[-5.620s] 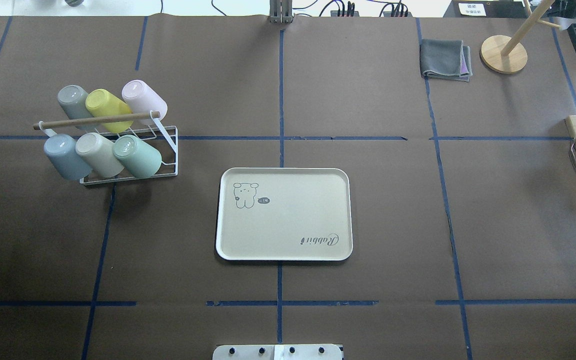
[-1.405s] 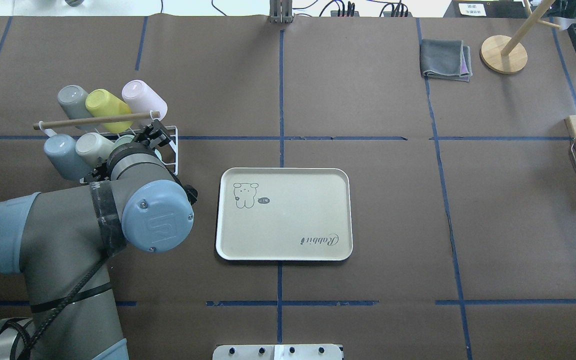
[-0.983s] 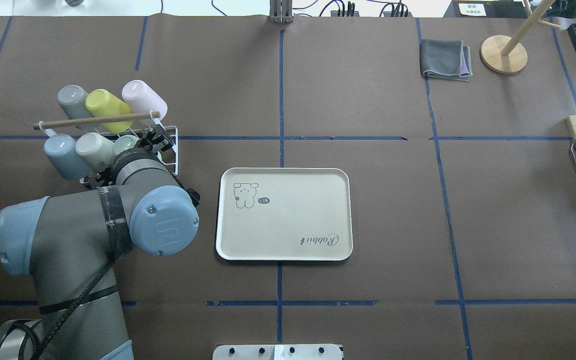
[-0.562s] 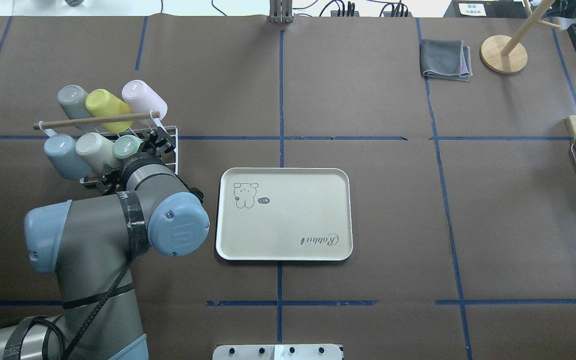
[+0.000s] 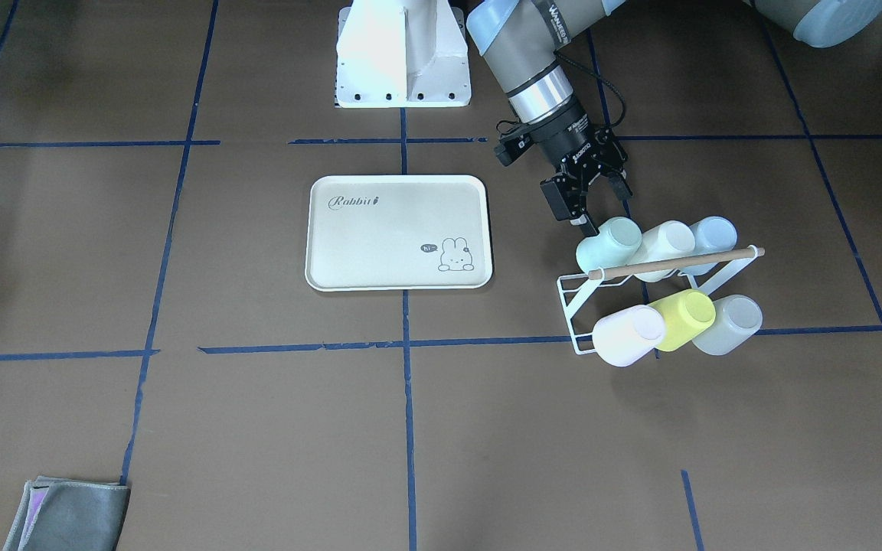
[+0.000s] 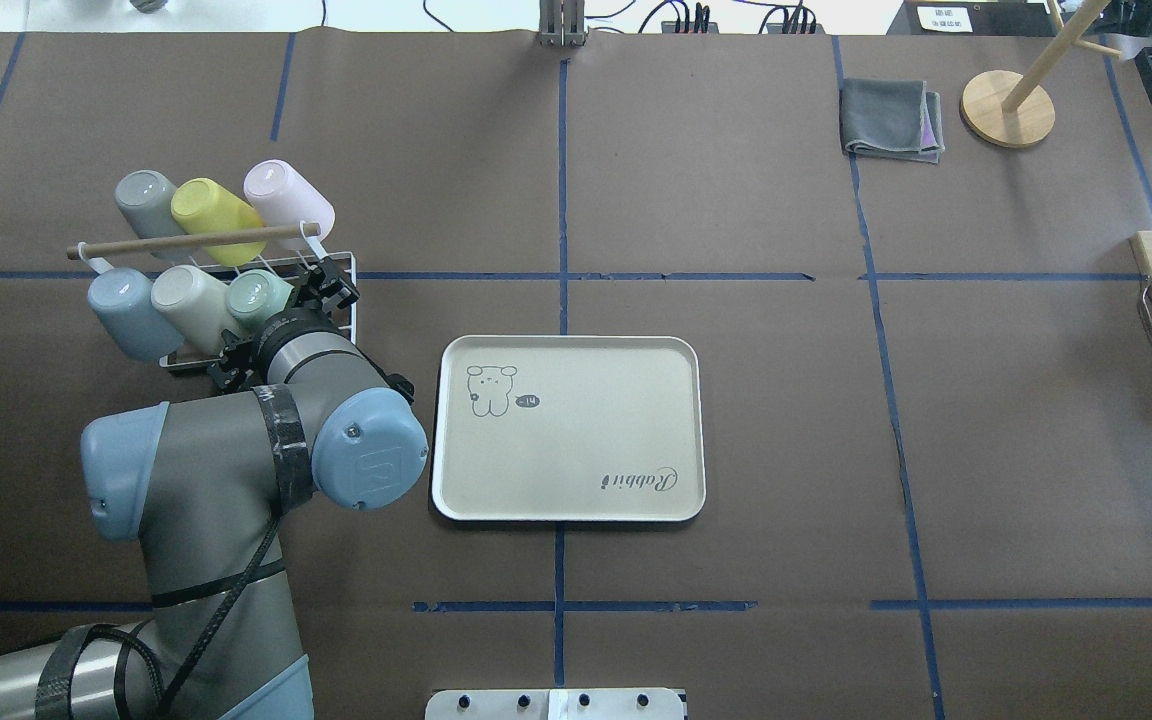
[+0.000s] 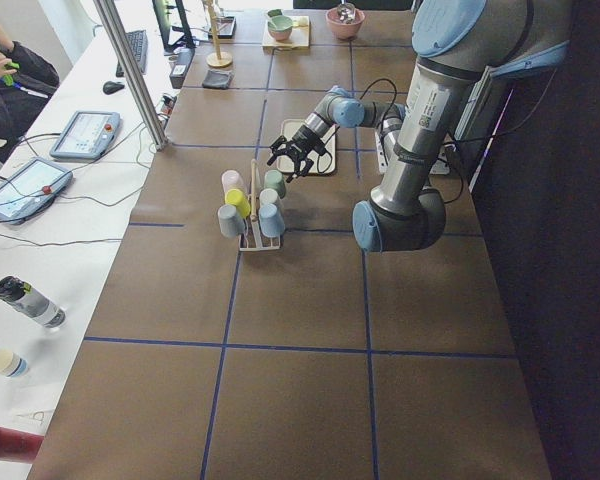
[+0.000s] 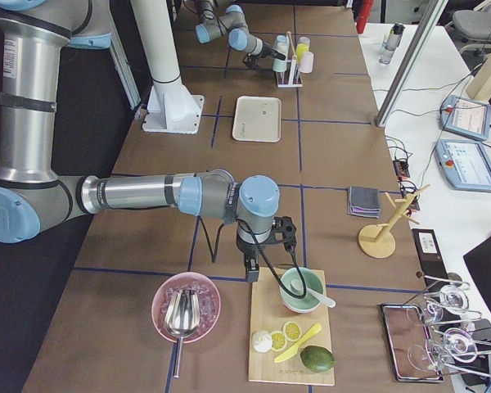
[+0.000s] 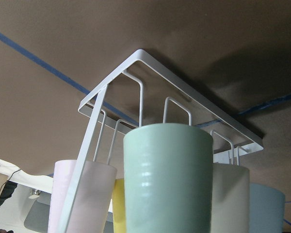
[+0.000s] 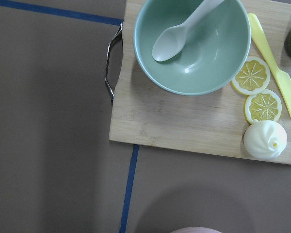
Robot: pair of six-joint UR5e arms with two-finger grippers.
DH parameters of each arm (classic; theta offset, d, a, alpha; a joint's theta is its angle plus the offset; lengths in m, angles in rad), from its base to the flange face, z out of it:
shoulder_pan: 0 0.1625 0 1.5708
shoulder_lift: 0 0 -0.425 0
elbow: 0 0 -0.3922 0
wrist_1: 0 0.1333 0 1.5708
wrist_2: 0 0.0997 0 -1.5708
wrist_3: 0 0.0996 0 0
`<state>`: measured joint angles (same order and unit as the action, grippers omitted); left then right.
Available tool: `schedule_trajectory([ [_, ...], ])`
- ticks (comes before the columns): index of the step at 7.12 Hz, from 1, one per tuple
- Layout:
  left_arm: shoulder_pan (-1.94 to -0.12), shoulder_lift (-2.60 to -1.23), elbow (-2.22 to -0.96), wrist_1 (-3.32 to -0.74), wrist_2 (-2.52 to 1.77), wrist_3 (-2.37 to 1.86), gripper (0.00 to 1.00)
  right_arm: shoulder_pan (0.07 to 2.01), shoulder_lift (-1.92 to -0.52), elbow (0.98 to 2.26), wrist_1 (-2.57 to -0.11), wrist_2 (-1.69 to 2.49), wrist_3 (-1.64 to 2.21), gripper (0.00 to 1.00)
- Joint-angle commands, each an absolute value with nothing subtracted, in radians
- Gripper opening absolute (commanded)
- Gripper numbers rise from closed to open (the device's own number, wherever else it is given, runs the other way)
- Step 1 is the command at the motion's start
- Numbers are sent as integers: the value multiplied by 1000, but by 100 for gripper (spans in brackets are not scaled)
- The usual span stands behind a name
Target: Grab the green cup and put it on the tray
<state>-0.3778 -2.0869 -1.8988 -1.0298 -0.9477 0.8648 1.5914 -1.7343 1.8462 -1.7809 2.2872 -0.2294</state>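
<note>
Exterior front-facing view: green cup (image 5: 611, 239) rests tilted on the wire rack (image 5: 575, 306); left gripper (image 5: 602, 210) fingers (image 5: 571, 207) spread close to its end. Likely light, rigid, slick plastic: grasp mid-wall, gently, before moving to the tray (image 5: 399, 286).

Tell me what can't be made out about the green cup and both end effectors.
Whether the left end effector touches the green cup: arm hides it overhead; wrist view shows no fingers; front view unclear.
The right end effector can be made out: open, seen only in exterior right.
</note>
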Motion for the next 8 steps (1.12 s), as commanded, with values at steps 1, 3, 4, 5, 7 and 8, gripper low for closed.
schedule_trajectory([
  [1, -377, -2079, -1875, -1043, -946, 862, 100, 1591, -1735, 1847, -1781, 2287, -229, 100],
  [3, -377, -2079, -1833, -1089, -945, 864, 100, 1591, -1735, 1847, -1781, 2287, -229, 100],
  [4, -377, -2079, -1827, -1089, -946, 862, 100, 1591, -1733, 1847, -1781, 2287, -229, 100],
  [5, -379, -2079, -1818, -1091, -946, 862, 100, 1591, -1735, 1847, -1781, 2287, -230, 100],
  [7, -377, -2079, -1804, -1092, -940, 859, 100, 1591, -1735, 1847, -1781, 2287, -230, 100],
  [8, -377, -2079, -1795, -1092, -940, 839, 100, 1592, -1735, 1845, -1781, 2287, -229, 100],
])
